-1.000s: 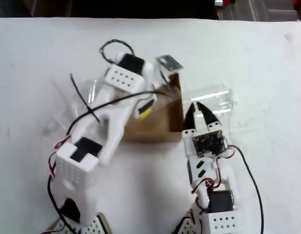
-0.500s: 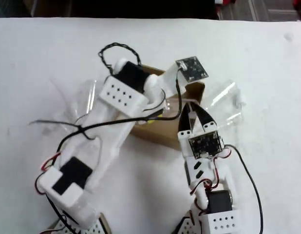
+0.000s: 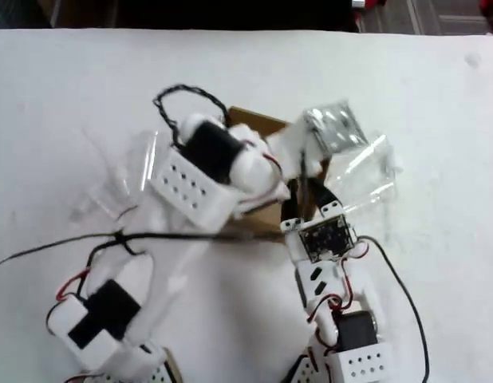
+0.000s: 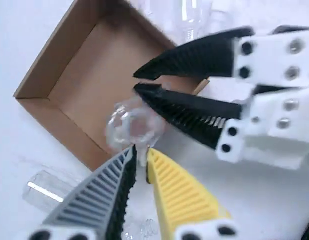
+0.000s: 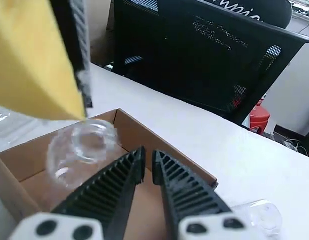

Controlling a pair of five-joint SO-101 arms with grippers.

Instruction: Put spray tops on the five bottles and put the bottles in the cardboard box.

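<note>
One bottle [image 4: 132, 124] in the left tool [image 4: 140, 153] has reached the right tool [image 5: 148, 156].

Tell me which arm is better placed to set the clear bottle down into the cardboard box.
Left. Its tool grips the clear bottle right above the cardboard box, so it probably only needs to lower and release. The right tool sits beside the bottle and looks empty.

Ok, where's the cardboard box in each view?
High view: cardboard box at centre, mostly under the left arm.
Left wrist view: box interior behind the right gripper.
Right wrist view: box behind the right gripper's tips.
Shared landmark: black right gripper.
</note>
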